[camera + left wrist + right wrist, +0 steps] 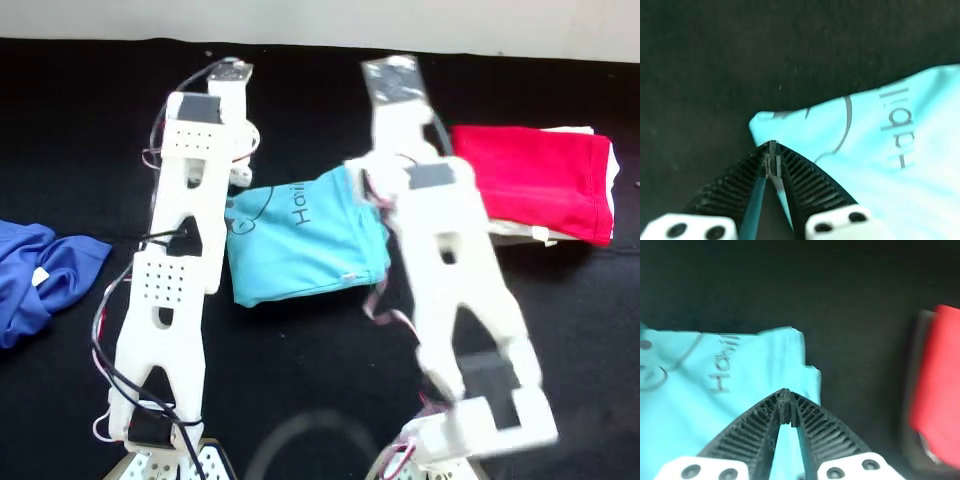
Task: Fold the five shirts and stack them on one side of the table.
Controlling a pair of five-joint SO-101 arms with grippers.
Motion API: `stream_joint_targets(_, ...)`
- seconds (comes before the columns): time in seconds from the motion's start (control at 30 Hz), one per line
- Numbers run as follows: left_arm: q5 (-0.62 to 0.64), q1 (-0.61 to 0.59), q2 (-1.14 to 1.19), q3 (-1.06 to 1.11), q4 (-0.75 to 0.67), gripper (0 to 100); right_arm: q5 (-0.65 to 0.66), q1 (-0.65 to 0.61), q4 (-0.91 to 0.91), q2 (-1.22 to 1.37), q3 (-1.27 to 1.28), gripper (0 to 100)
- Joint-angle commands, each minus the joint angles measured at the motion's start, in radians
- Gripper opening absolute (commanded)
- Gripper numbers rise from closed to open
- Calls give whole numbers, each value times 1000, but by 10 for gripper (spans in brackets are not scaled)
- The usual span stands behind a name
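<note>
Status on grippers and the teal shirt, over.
Left gripper shut on teal shirt, one edge; right gripper shut on nothing. Red shirt stacked beside; blue shirt crumpled apart.

The table (80,100) is plain black. At the centre of the high view is a turquoise shirt (300,245) with dark grey lettering and a thin line drawing. At the right is a red shirt (535,180) edged by white cloth (578,131), and at the left edge a blue shirt (40,275). The left arm (175,270) and right arm (455,250) are white. The left gripper (772,167) and right gripper (786,410) have black ribbed fingers.
</note>
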Motion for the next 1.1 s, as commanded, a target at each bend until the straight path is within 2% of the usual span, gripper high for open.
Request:
stream_joint_targets(0.0,-3,24,33,-54,-20,9,-37,-62,51,260,-274,5)
stream_joint_targets(0.17,15,22,93,-117,-18,9,-40,-91,111,549,-536,5)
stream_joint_targets(0.4,23,22,142,-137,-17,9,-34,25,222,773,-771,5)
stream_joint_targets(0.63,25,25,150,-159,-5,9,-32,73,386,805,-931,5)
stream_joint_targets(0.87,54,13,145,-389,101,9,-38,67,608,805,-1247,5)
stream_joint_targets(1.07,55,-31,-25,-246,103,9,-40,67,800,814,-1524,5)
